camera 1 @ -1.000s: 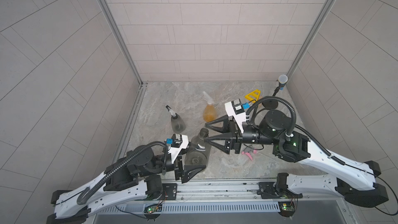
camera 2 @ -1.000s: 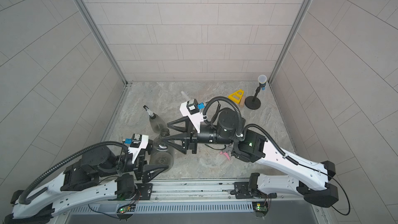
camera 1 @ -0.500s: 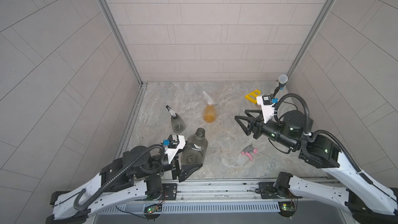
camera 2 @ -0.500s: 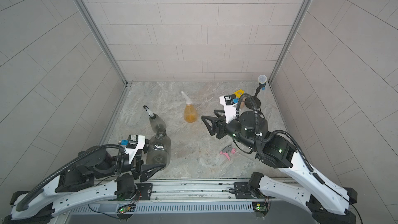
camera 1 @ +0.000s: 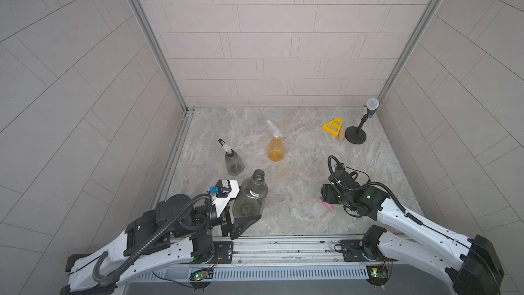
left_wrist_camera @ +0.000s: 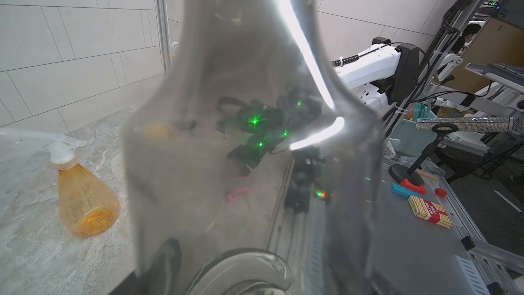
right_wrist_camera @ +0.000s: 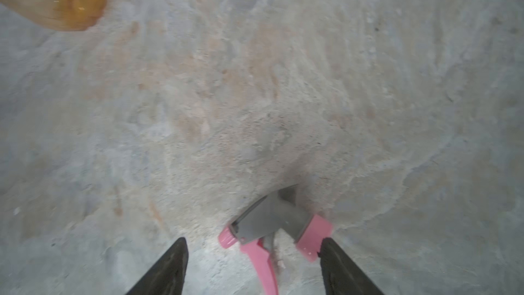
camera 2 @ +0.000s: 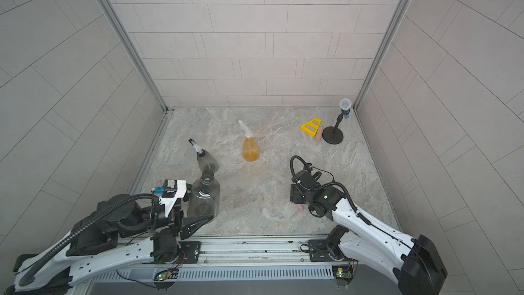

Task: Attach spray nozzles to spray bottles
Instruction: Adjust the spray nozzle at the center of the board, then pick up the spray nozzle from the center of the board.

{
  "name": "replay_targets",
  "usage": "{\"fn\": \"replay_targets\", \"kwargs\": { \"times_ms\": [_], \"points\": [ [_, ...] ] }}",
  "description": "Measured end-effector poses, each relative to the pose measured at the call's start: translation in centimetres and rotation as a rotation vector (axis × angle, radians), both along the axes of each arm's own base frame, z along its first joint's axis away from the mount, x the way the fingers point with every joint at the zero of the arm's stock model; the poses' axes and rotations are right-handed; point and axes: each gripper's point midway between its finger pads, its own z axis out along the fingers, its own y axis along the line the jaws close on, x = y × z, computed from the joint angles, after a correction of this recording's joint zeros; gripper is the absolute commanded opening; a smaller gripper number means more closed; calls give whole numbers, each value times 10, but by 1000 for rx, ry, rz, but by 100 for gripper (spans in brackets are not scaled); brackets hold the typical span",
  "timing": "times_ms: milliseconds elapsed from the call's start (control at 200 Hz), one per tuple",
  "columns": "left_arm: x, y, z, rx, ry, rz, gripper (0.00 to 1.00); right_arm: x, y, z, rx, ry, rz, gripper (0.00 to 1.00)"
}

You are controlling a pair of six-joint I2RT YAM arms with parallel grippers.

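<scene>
My left gripper is shut on a smoky grey spray bottle with a bare, uncapped neck, held upright at the front left. In the left wrist view this bottle fills the middle of the frame and partly hides the fingers. A grey-and-pink spray nozzle lies on the floor, and my right gripper hovers over it, open, one finger on each side and neither touching. From above only a pink tip of the nozzle shows under the right wrist. The amber bottle and a second grey bottle stand with nozzles on.
A microphone stand, a yellow triangle and a small wooden block sit at the back right corner. Tiled walls close three sides. A metal rail runs along the front edge. The amber bottle is off to one side of the right gripper.
My right arm pulled away from the held bottle's neck, swung right and dropped low over the pink nozzle, its jaws spreading. The left gripper kept hold of the grey bottle.
</scene>
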Motion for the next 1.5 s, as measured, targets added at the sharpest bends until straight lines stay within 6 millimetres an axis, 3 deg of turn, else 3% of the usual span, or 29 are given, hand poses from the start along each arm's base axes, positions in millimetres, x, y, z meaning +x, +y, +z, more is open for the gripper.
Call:
{"fn": "replay_targets", "kwargs": {
  "times_ms": [160, 300, 430, 625, 745, 966, 1236, 1501],
  "points": [
    [-2, 3, 3, -16, -5, -7, 0, 14, -28, -4, -7, -26, -131, 74],
    [-4, 3, 3, -18, -4, -15, 0, 20, -40, -25, 28, 51, -205, 64],
    [-4, 3, 3, -19, -5, -17, 0, 8, -18, -38, 94, 142, -132, 61],
    [-5, 4, 3, -21, -5, -17, 0, -19, 50, -28, 242, 182, 56, 54],
    [-5, 4, 3, -21, -5, -17, 0, -36, 76, -19, 230, 218, 174, 44],
    [-5, 4, 3, -24, -7, -17, 0, -22, 78, 2, 1, 242, 323, 44],
    [-6, 10, 8, -46, -16, -15, 0, -30, 62, -37, -266, 410, 497, 50],
    [-6, 9, 6, -41, -14, -14, 0, -27, 70, -46, -296, 417, 569, 48]
  ]
}}
